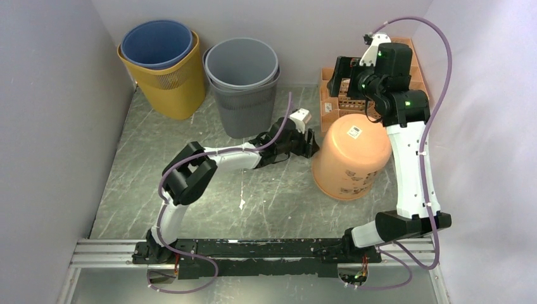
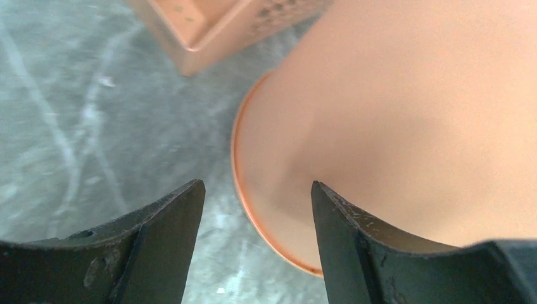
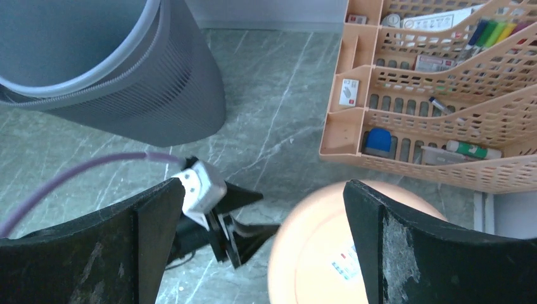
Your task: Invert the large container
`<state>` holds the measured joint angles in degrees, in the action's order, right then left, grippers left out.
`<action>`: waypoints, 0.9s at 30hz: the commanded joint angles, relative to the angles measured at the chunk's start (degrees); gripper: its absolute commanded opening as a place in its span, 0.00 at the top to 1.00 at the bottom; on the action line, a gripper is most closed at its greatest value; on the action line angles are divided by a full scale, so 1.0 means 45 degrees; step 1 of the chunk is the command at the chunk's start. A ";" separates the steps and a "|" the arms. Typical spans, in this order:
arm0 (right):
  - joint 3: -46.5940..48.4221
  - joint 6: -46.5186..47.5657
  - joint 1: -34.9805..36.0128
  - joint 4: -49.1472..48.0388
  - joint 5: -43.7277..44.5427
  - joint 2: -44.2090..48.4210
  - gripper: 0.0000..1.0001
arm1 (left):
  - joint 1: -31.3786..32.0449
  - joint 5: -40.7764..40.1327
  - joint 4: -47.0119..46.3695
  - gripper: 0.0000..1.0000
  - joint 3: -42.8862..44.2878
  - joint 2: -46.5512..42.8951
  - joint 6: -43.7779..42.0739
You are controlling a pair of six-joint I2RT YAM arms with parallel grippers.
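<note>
Two arms flank the orange container (image 1: 350,155) from overhead; it sits mouth-down on the table (image 1: 266,196), sticker on top; left wrist view now, left gripper (image 2: 256,187) with jaws apart, just beside the container's rim; right wrist view, right gripper (image 3: 264,187) spread wide, high above its upturned base, desk organizer (image 3: 430,95) beyond.

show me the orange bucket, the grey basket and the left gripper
orange bucket (image 1: 347,166), top external view, side wall
grey basket (image 1: 244,109), top external view, slatted outer wall
left gripper (image 2: 257,187), left wrist view, midway between its fingertips
</note>
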<state>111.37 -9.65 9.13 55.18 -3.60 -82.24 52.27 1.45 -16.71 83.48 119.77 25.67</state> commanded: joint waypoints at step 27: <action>0.1182 -0.0734 0.1114 -0.1091 -0.1565 -0.1886 0.00 | -0.2283 0.0083 0.3797 0.18 -0.3390 -0.7329 -0.3855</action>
<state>116.55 -11.09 13.67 53.45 -9.08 -90.17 42.33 7.07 -5.21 68.12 90.11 13.56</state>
